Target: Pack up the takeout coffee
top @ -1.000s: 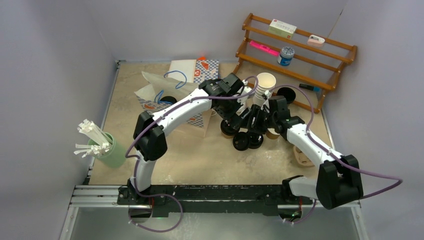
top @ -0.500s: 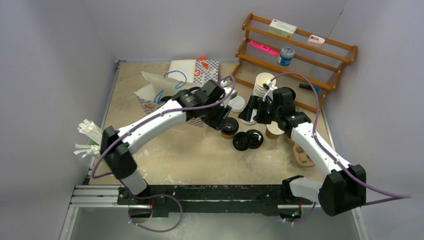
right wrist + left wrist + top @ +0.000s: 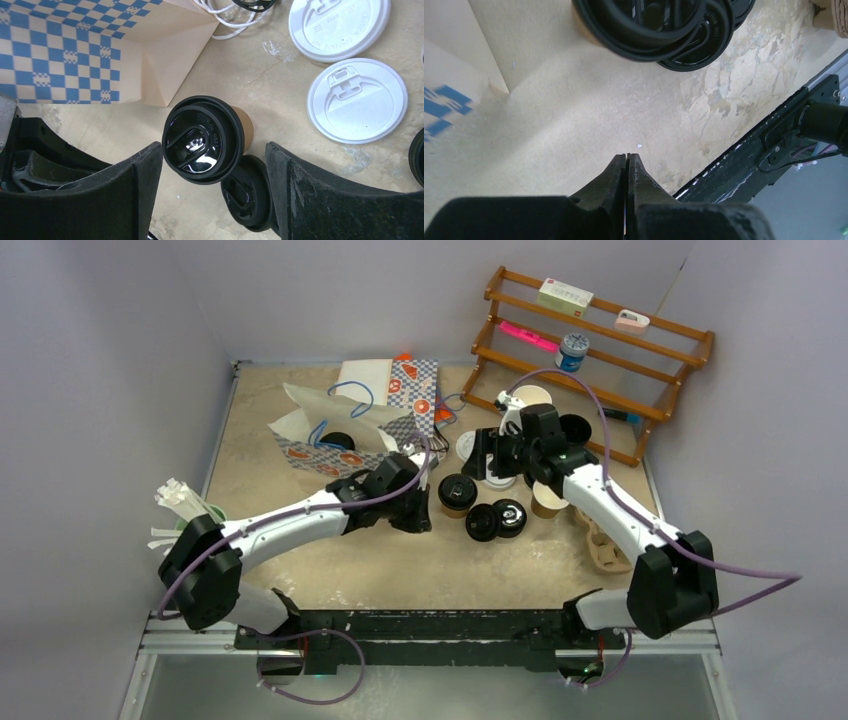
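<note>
Left end effector [image 3: 416, 518], nearest, hangs low over bare counter [image 3: 380, 570] with its fingers pressed together on nothing, just short of a black-lidded coffee cup [image 3: 457, 492] standing beside the checkered bag [image 3: 60, 50]. Two more black lids [image 3: 483, 524] sit touching each other just right of that cup. Farther back, the right end effector [image 3: 488, 455] is spread wide above the cup, holding nothing, with two white lids [image 3: 356, 100] on the counter beyond.
</note>
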